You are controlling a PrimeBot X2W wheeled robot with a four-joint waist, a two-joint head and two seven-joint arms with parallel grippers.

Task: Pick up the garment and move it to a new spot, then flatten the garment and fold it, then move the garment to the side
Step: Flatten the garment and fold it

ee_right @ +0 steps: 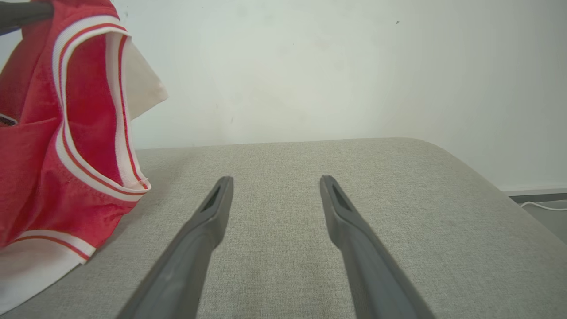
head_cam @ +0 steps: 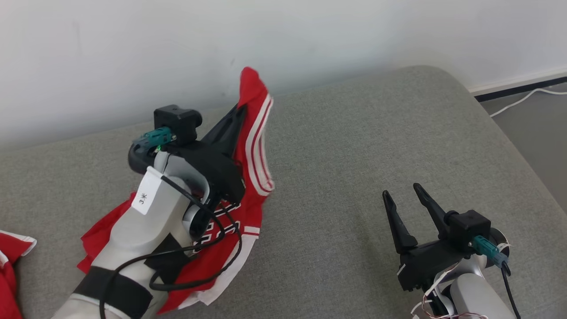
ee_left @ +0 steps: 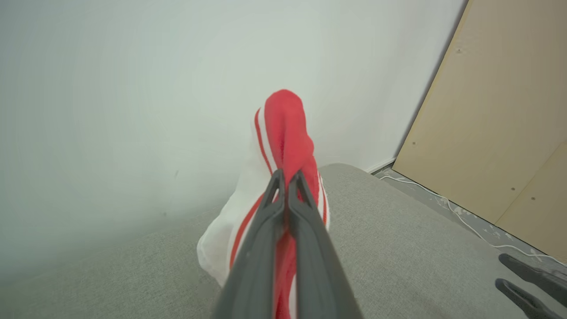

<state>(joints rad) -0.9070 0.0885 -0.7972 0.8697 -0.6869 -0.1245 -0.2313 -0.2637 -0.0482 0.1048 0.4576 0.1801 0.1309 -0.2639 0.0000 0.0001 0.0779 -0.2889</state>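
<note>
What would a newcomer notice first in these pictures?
The red jersey with white striped trim stands out at the head view's left, one end pinched up off the grey fabric cushion by the left gripper. At lower right, the right gripper hangs open and empty.

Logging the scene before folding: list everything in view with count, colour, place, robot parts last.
garment: one, red with white trim, one end lifted, rest on the cushion
other cloth: one, red, white-edged, head view's lower left edge
cushion: one, grey, by the wall
wall: one, white, behind cushion
cable: one, white, floor, right
panel: one, beige, past the cushion
left gripper: one, dark fingers shut on the garment
right gripper: one, dark fingers open over bare cushion
</note>
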